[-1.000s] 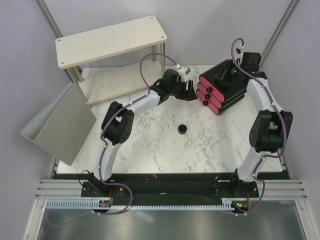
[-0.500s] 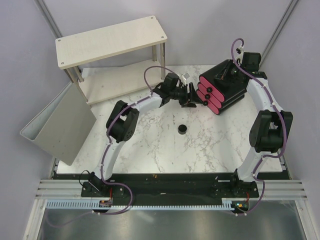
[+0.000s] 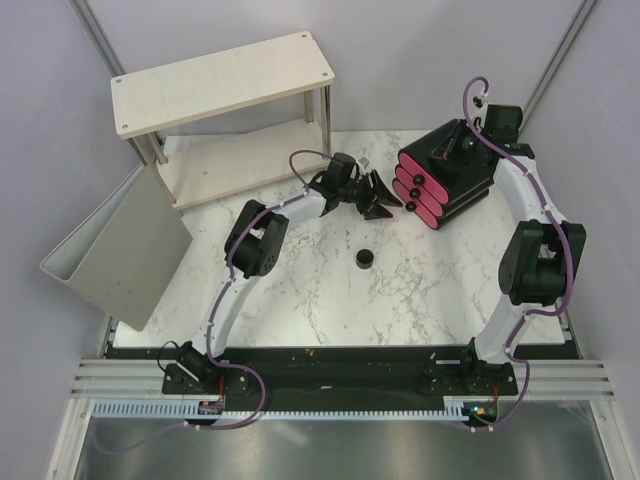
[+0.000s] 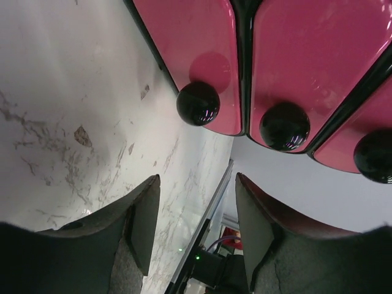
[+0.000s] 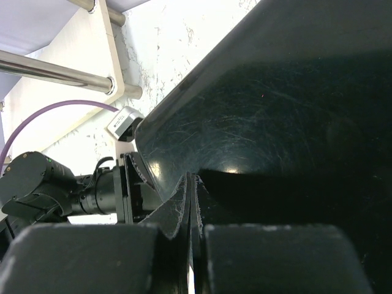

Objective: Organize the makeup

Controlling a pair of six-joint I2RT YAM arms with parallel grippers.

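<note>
- marble table (image 3: 300,300): white with grey veins, carries every item below.
- round black jar (image 3: 365,258): the one piece of makeup in view; stands upright and alone on bare marble, nearer the arm bases than the black box and to its left, well apart from it and touching nothing.
- grey bin (image 3: 120,250): flat-sided, tilted at the table's left edge, far to the left of the black box.
- left gripper (image 3: 385,202): level with the pink fronts of the black box and just to their left, pointing at them; fingers apart, nothing between them, marble and the table's edge showing in the gap.
- black box (image 3: 455,180): three pink drawer fronts (image 4: 184,43) facing left, each with a round black knob (image 4: 198,103); in the left wrist view the knobs sit just ahead of the fingertips, not touched.
- right gripper (image 5: 191,179): on the glossy top of the black box, fingers pressed together with nothing between them, tips against the lid.
- pale two-tier shelf (image 3: 222,78): metal legs, beyond the black box and to its left, at the table's far left corner.
</note>
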